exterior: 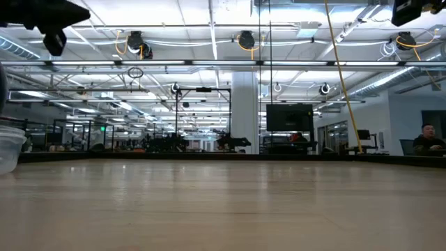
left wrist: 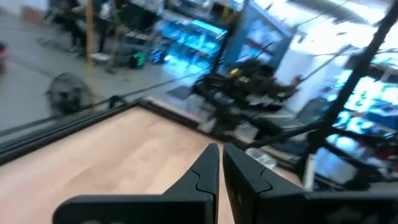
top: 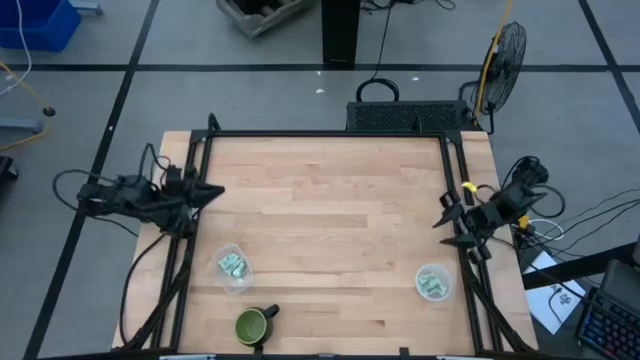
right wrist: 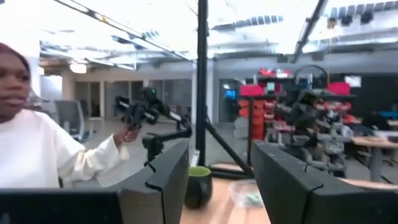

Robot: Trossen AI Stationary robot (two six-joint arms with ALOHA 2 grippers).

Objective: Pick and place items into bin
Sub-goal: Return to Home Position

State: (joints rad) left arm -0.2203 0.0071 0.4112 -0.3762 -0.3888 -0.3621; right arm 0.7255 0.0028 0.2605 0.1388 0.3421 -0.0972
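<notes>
1. Packets [top: 232,264], pale green and white, lie bunched inside the left clear bin [top: 240,282]. This bin stands on the table [top: 330,200] near the dark green mug [top: 253,326], a little toward the left arm's side of it.
2. More packets [top: 433,284] lie inside the right clear bin [top: 445,293], well apart from the mug on the right arm's side of the table.
3. The left hand [top: 207,190] hangs over the table's left edge, farther from the mug than the left clear bin is. Its wrist view shows the two fingers [left wrist: 205,171] pressed together with nothing between them.
4. The right hand [top: 446,214] hangs at the table's right edge, well apart from the mug and beyond the right clear bin. Its fingers [right wrist: 168,171] are partly open and empty, and the mug shows through the gap.
5. A person [right wrist: 37,143] in a white sleeve shows beyond the table in the right wrist view.
</notes>
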